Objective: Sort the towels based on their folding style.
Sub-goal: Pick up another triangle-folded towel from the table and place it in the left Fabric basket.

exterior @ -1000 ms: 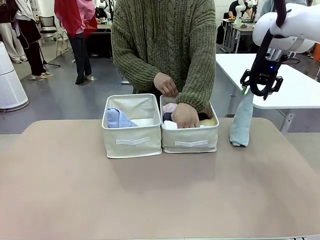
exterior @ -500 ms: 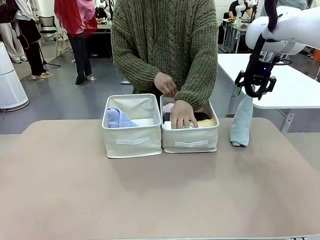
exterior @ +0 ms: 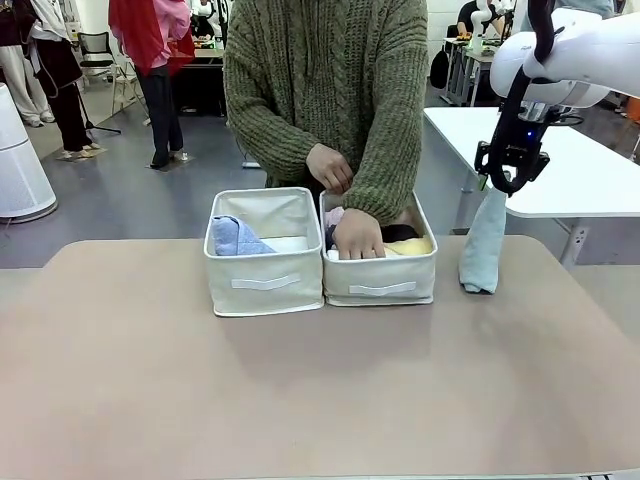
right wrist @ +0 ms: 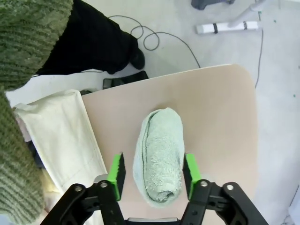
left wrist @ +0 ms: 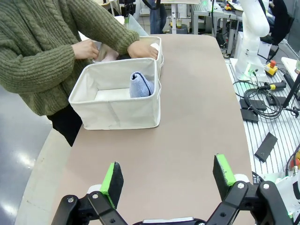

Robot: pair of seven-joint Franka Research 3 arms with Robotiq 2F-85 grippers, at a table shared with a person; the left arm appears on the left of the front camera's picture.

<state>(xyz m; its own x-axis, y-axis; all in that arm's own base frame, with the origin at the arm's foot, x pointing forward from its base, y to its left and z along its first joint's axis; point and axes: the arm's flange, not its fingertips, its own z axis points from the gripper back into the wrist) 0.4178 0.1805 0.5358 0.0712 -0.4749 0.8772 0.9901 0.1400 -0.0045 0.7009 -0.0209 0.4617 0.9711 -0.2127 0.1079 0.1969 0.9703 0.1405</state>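
Straddling one teal towel [exterior: 483, 250] near two bins [exterior: 265, 290], right end effector [exterior: 509, 183] gapes, unclamped.

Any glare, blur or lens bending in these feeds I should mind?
Front view: even light, sharp, a soft shadow before the bins. Right wrist view: the teal towel is crisp; the table edge bows slightly from the wide lens. Left wrist view: sharp, with a bright glare patch on the floor.

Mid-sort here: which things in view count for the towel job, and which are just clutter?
Job: pale teal cone towel; light blue towel; yellow rolled towel; dark rolled towel; left bin; right bin.
Clutter: white side table; white floor appliance.
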